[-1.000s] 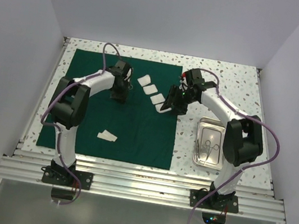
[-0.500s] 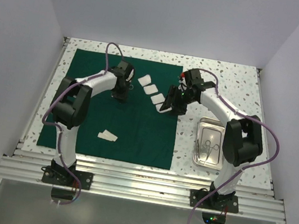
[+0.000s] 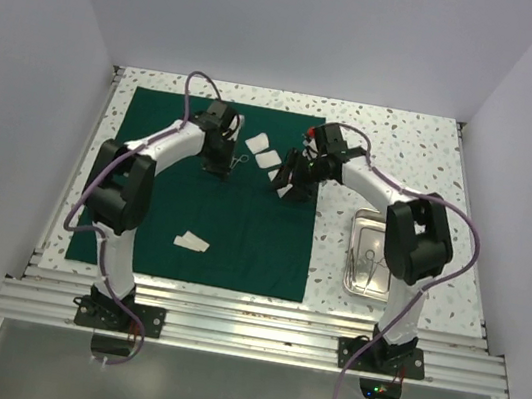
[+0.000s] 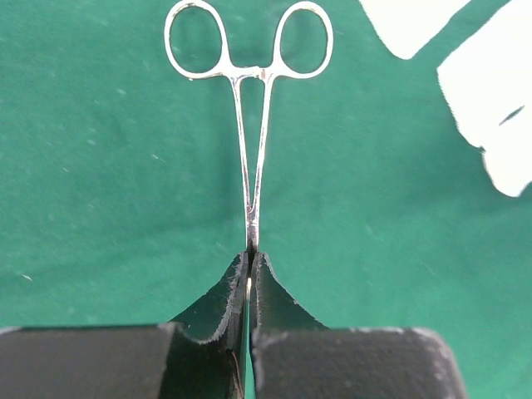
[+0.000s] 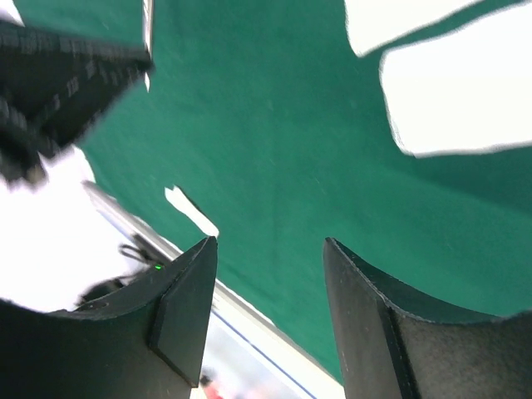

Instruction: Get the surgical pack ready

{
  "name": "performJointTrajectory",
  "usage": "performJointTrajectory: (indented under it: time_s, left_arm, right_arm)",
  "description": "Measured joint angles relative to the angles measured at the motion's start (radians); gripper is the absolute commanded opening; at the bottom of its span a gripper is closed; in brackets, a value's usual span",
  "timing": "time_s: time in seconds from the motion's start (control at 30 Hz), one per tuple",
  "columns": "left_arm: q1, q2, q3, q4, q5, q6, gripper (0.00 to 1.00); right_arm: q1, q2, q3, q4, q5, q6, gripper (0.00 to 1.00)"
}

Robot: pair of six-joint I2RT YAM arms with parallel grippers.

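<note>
Seen from above, a speckled tabletop [image 3: 407,141] carries a dark green cloth [image 3: 141,220] spread flat as one large sheet over its left and middle. Nearest the arm bases, at about 7 o'clock from the cloth's centre, two overlapping white gauze pieces lie alone on the cloth. At 4 o'clock on the tabletop, off the cloth and just beside its right edge, sits a small steel tray [image 3: 364,220] holding thin silvery scissor-like instruments [image 3: 370,259]; they are too small to count, though there seem to be more than one. Farther back, at 12 o'clock from the cloth's centre, the left hand [image 3: 219,164] is lowered to the cloth. Its wrist camera shows the left hand [image 4: 250,262] pinched fully closed on the tip of a ring-handled instrument [image 4: 249,125], which lies flat on the cloth with its two finger rings pointing away and to the right. At 2 o'clock, over the cloth's right edge, is the right hand [image 3: 290,178]; its own camera shows the right hand [image 5: 268,245] partly open and holding nothing, with green cloth between the fingers. A row of gauze squares [image 3: 259,143] runs diagonally between the two hands, its near end hidden under the right hand.
</note>
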Motion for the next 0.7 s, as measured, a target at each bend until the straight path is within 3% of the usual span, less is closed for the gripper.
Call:
performJointTrajectory:
  time_s: [0.47, 0.7]
  left_arm:
    - [0.0, -0.101, -0.145, 0.002, 0.112, -0.052, 0.0]
    - [0.0, -0.143, -0.19, 0.007, 0.134, -0.065, 0.0]
  right_arm:
    - [0.085, 0.208, 0.126, 0.232, -0.055, 0.279, 0.6]
    - [0.128, 0.271, 0.156, 0.269, -0.056, 0.344, 0.6]
